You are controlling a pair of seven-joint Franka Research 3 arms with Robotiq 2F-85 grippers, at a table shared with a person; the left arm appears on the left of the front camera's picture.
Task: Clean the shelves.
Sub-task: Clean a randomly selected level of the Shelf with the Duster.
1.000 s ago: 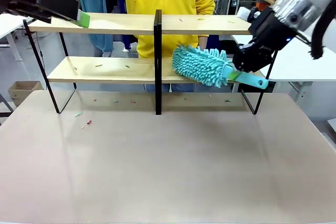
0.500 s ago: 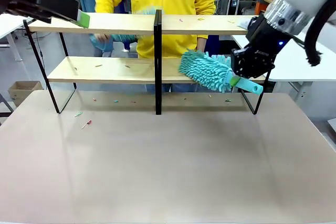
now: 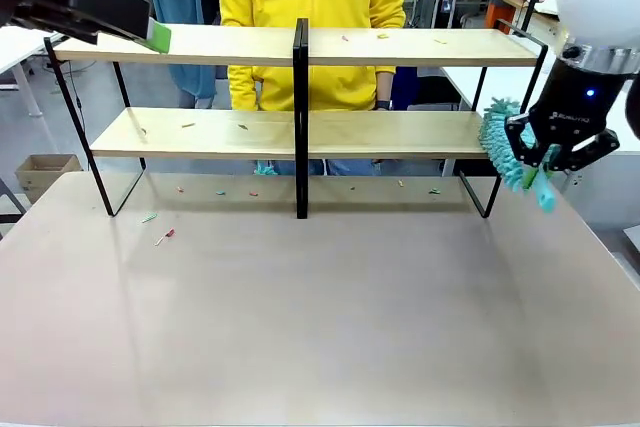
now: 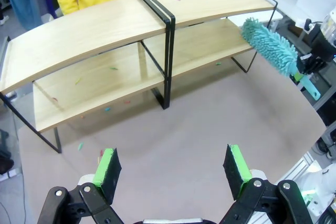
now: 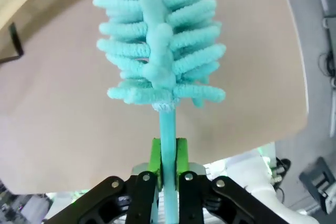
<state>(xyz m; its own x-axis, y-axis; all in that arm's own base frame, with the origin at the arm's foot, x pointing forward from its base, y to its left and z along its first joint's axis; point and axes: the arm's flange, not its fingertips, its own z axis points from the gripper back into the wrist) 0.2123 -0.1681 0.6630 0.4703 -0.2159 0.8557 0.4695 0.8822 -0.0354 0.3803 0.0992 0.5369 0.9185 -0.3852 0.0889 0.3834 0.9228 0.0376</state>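
Right wrist view: right pincer [image 5: 167,163] is clamped on the teal duster [image 5: 157,40] handle, by the right end of the shelves [image 3: 400,47]; left pincer [image 4: 172,164] hangs wide open.

Only one brand mark can be read in these pictures: no other word, number or label. A short line of pale print runs across the black body of the right end effector [image 3: 538,160] in the front view, and it looks like "ROBOTIQ".
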